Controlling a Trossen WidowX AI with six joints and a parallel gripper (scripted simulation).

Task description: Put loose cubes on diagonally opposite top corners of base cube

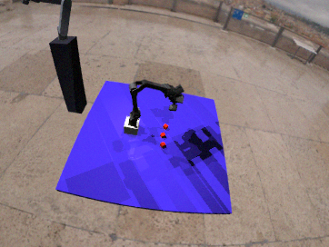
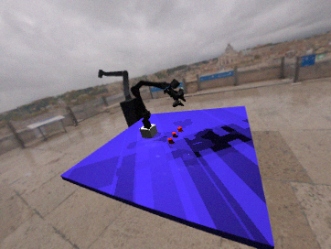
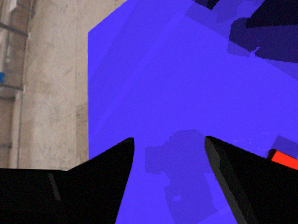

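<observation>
Three red cubes stand apart in a short row on the blue mat: one at the far end, one in the middle, and one at the near end. They look alike; I cannot tell which is the fixed base cube. None is stacked. One red cube shows partly at the right edge of the wrist view, outside the fingers. My gripper is open and empty, high above the mat and beyond the far end of the row.
The blue mat carries the arm's white base block, left of the cubes. A dark pillar with a second arm-like fixture stands behind and left. Dark shadows lie right of the cubes.
</observation>
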